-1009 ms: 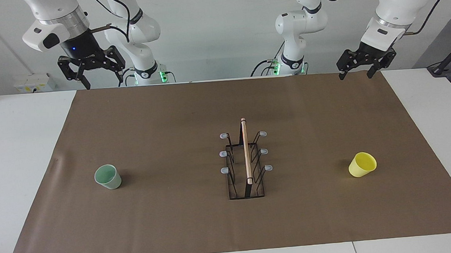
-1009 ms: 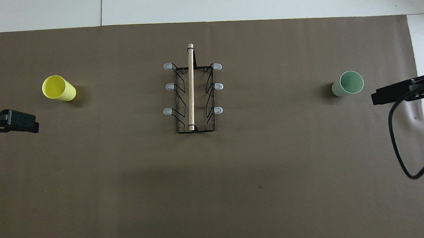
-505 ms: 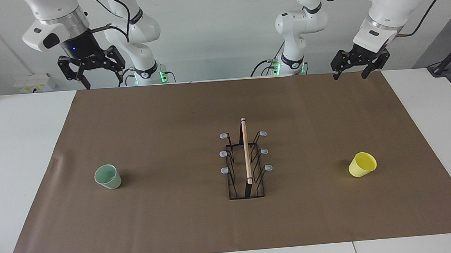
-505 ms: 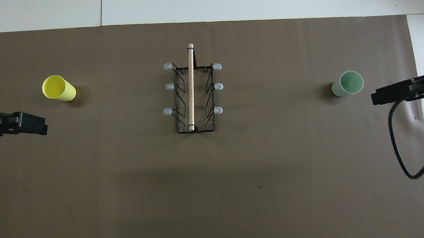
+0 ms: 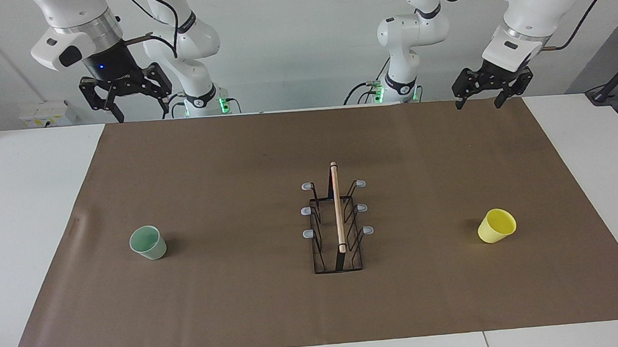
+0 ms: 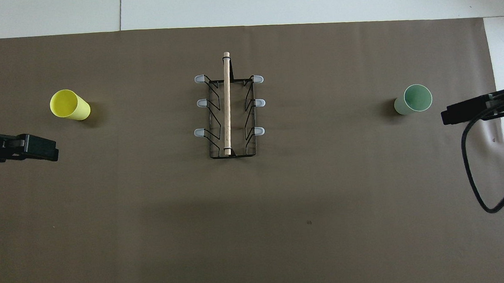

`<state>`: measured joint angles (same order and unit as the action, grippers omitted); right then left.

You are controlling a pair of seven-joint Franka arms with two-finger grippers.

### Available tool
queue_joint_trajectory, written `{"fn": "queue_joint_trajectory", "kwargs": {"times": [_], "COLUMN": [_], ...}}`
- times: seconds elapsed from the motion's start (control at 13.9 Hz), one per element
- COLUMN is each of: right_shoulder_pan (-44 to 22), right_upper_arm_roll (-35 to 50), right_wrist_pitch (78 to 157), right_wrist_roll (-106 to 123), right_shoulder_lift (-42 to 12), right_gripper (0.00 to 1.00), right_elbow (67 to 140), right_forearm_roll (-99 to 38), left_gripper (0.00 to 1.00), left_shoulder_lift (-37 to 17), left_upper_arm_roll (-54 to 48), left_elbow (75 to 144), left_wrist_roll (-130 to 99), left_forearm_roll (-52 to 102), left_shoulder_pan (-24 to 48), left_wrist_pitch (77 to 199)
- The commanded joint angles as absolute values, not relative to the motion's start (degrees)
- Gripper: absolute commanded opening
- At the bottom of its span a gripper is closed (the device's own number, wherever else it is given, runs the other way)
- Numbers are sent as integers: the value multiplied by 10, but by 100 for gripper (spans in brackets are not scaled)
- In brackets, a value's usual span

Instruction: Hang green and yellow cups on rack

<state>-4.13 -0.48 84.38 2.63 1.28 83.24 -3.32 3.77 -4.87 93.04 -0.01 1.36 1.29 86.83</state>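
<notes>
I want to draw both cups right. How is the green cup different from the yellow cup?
The green cup is pale mint and stands toward the right arm's end of the table; the yellow cup is bright yellow, toward the left arm's end. Both look the same size, handleless, mouth up, on the brown mat, neither hung on the rack.
</notes>
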Motion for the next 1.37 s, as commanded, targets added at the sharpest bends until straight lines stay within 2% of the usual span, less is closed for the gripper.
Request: {"fn": "queue_joint_trajectory", "kwargs": {"times": [0.0,0.5,0.72,1.3], "right_shoulder_pan": [-36,-26,-33,-93], "right_upper_arm_roll": [-4,-4,3,4], "right_wrist_pitch": [838,847,906,977], "right_wrist_roll": [33,88,91,151], "right_shoulder_lift": [22,40,43,-42], "right_gripper": [100,100,100,100], "right_elbow": [840,856,905,941], "right_forearm_roll": [-35,-62,-48,107], "left_gripper": [100,100,100,100], "left_shoulder_lift": [54,57,58,62], "left_upper_arm_roll": [-43,-43,-43,-38], "left_elbow": [950,958,962,964], "left_wrist_roll": [7,4,3,0], "left_forearm_roll": [11,11,11,11], "left_shoulder_pan": [21,31,32,45], "left_wrist_pitch": [877,880,886,881]}}
